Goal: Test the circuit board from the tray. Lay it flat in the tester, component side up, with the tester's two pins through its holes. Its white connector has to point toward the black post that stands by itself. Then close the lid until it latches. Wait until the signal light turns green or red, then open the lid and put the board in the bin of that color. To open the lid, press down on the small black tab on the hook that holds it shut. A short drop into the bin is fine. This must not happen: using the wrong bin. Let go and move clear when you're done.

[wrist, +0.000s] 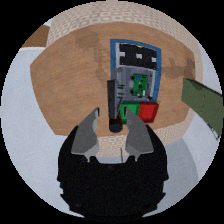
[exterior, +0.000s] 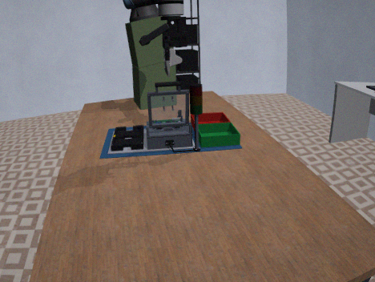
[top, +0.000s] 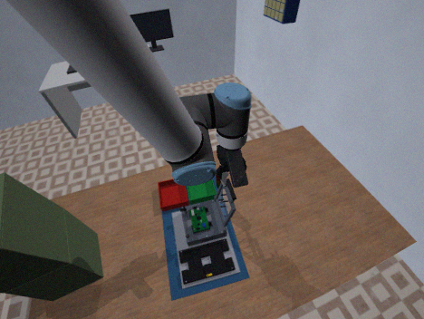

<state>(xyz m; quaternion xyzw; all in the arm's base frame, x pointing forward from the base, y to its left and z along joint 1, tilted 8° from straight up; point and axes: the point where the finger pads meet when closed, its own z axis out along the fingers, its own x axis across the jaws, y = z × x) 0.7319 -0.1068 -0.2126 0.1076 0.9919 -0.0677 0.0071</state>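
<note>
The green circuit board [top: 199, 219] [wrist: 140, 85] lies component side up in the open tester [top: 206, 238] [exterior: 170, 141]. Its white connector is at the end nearer the bins; whether the pins are through its holes is too small to tell. The tester's lid [exterior: 168, 94] [wrist: 111, 97] stands up, open. The signal light [exterior: 196, 100] [wrist: 116, 128] looks unlit. The red bin [top: 172, 195] [exterior: 210, 117] [wrist: 148, 112] and green bin [top: 201, 192] [exterior: 218, 141] [wrist: 131, 110] show no board. My gripper [exterior: 168, 74] [wrist: 111, 107] is partly open with nothing between its fingers, above the lid's level.
The black board tray [top: 206, 265] [exterior: 127, 143] [wrist: 137, 55] lies beside the tester on the blue mat [top: 178, 290] and holds no board. A tall green cabinet [top: 50, 245] [exterior: 150, 64] [wrist: 202, 100] stands to one side. The signal light's pole stands by the tester's corner, near the green bin.
</note>
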